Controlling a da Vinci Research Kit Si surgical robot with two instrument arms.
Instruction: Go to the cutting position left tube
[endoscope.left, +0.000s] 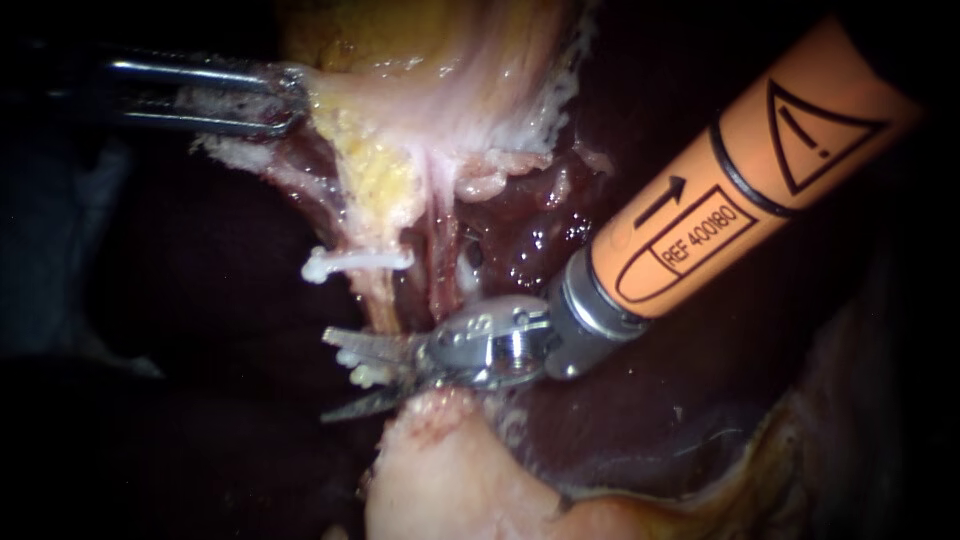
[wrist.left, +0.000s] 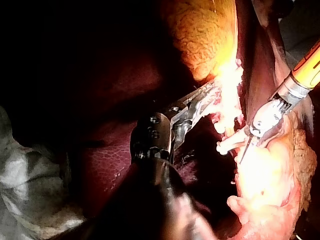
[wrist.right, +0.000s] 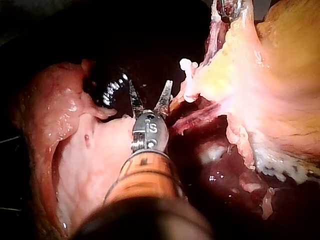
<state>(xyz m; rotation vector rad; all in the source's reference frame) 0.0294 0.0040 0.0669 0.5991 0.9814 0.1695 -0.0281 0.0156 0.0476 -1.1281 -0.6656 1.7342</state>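
fading into darkness, left instrument (endoscope.left: 293, 96) grips tissue (endoscope.left: 335, 112); right instrument (endoscope.left: 326, 378) gapes.

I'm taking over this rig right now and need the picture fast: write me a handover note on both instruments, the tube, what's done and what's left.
Left instrument: jaws shut on the pale tissue, holding it taut.
Right instrument: blades open, at the left tube, below the white clip.
Done: the open blades are at the tube.
Left: it is unclear whether the tube lies fully between the blades; check that, and adjust if needed.
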